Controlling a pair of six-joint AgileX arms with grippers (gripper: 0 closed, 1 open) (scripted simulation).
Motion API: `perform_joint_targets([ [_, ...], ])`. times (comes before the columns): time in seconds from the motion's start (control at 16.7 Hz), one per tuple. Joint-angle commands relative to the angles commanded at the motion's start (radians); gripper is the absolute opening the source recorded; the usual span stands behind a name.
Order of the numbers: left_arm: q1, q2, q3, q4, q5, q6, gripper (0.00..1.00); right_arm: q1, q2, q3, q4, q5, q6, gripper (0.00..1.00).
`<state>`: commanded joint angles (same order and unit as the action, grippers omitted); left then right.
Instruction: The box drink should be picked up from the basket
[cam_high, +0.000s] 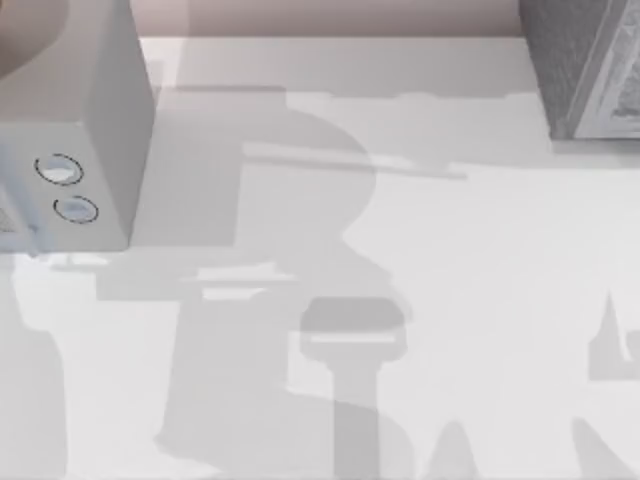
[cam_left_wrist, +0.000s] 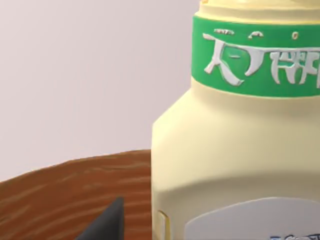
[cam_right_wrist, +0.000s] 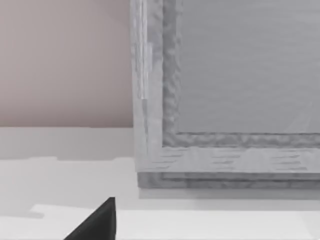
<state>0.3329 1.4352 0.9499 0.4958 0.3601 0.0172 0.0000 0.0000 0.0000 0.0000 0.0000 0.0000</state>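
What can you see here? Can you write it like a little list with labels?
drink: pale yellow box drink, seen close in the left wrist view
label: green band with white lettering round its neck
basket: brown woven basket beside the drink
table: white table with arm shadows
grey things: a grey box at top view's left, a grey box at its right

Box drink (cam_left_wrist: 235, 150) cut off above the green neck label, cap out of frame. Grey cabinet (cam_right_wrist: 225, 95) cropped by the frame. One dark fingertip (cam_left_wrist: 107, 222) visible per wrist view.
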Motion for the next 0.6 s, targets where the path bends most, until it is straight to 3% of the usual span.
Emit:
perform_joint_targets([
  [0.6,-0.039,0.164,0.138,0.004,-0.037,-0.004,1.0,0.0,0.0,0.0,0.0,0.0,0.0,1.0],
])
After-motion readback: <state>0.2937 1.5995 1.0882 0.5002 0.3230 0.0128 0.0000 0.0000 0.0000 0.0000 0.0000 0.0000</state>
